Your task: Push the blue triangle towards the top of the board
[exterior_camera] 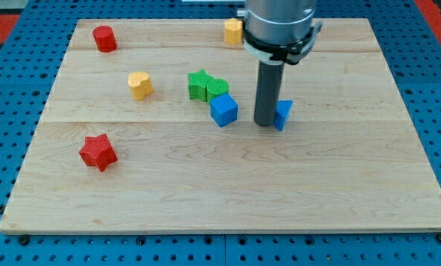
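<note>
The blue triangle (283,114) lies right of the board's middle, partly hidden by my rod. My tip (264,123) rests on the board touching the triangle's left side, level with its lower half. A blue cube (223,109) sits a short way to the tip's left.
A green star (199,84) and a green cylinder (217,89) sit together just above the blue cube. A yellow block (139,85) lies further left. A red cylinder (104,38) is at the top left, a yellow block (233,31) at the top middle, a red star (97,152) at the lower left. The wooden board (227,192) ends in blue pegboard.
</note>
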`<state>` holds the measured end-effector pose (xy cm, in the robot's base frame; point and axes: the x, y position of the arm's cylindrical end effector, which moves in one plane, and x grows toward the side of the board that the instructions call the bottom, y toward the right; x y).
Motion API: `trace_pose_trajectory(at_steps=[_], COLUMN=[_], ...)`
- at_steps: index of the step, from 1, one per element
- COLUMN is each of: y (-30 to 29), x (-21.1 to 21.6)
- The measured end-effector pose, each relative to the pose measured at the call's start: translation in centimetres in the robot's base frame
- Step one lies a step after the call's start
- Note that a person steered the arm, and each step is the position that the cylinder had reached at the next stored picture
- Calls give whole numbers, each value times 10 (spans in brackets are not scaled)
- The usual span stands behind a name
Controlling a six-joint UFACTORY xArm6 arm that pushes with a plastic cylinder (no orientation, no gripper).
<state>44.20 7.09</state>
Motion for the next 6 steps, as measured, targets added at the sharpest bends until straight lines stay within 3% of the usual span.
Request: trace_pose_trajectory(at_steps=[1,3,4,5,6], y=[-11,39,100,110,90], x=[24,-37,1,-15,-64])
